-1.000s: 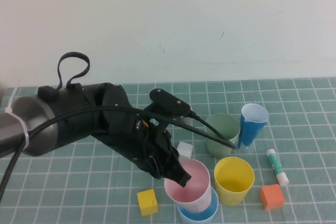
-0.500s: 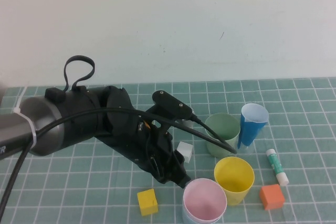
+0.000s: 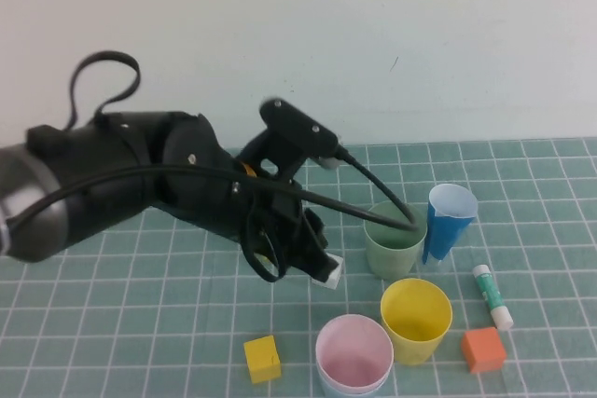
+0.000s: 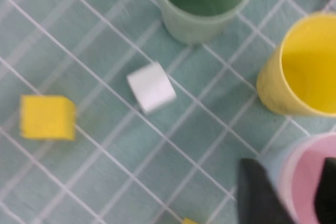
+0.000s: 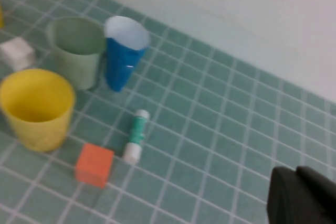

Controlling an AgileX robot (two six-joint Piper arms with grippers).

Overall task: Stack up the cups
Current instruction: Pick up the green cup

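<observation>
The pink cup point(image 3: 353, 353) sits nested in the light blue cup point(image 3: 328, 385) at the table's front edge. Just to their right stands the yellow cup point(image 3: 415, 319), with the sage green cup point(image 3: 395, 238) behind it. My left gripper point(image 3: 306, 256) hangs open above and to the left of the nested pair, holding nothing. In the left wrist view its dark fingertips point(image 4: 260, 198) frame the pink cup point(image 4: 315, 182) and the light blue rim point(image 4: 281, 169) from above. My right gripper point(image 5: 304, 198) is shut over bare mat, off to the right and out of the high view.
A narrow dark blue cup point(image 3: 448, 221) stands right of the green one. A glue stick point(image 3: 492, 297), an orange cube point(image 3: 483, 349), a yellow cube point(image 3: 262, 359) and a white cube point(image 3: 330, 272) lie around the cups. The wall rises behind the mat.
My left gripper opened and let go of the pink cup, which dropped down into the light blue cup. The left arm then rose and drew back to the left.
</observation>
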